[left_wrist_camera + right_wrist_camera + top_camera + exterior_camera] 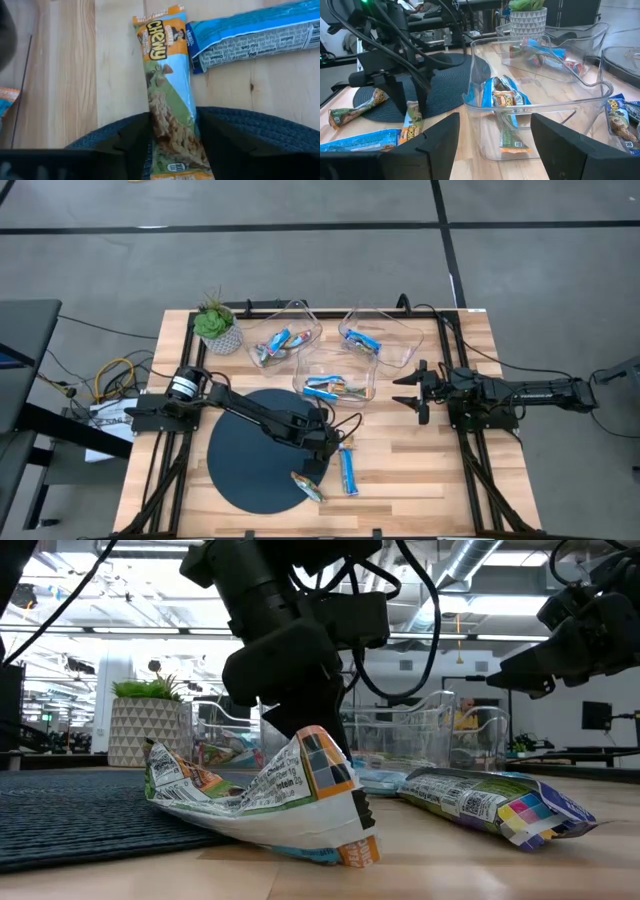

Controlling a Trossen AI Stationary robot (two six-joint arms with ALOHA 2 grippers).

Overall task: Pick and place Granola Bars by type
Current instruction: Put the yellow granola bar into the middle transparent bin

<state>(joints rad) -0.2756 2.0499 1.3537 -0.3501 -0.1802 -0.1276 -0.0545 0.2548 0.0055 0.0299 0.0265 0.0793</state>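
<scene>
1. High view: left gripper (322, 461) reached over the near right edge of the dark round mat (250, 470). One granola bar (307, 486) lay on the mat's rim, a blue bar (347, 471) just right of it on the wooden table (420, 470). Three clear bins (340, 375) at the far side held more bars. Right gripper (410, 392) hovered right of the bins, fingers spread, holding nothing.
2. Low view: a crumpled bar (270, 795) sat at the mat's edge under the dark arm.
3. Left wrist view: a green-and-orange Chewy bar (167, 95) ran between the spread fingers (125, 150); contact unclear.
4. Right wrist view: the nearest bin (540, 120) held several bars; plant pot (527, 20) beyond.
</scene>
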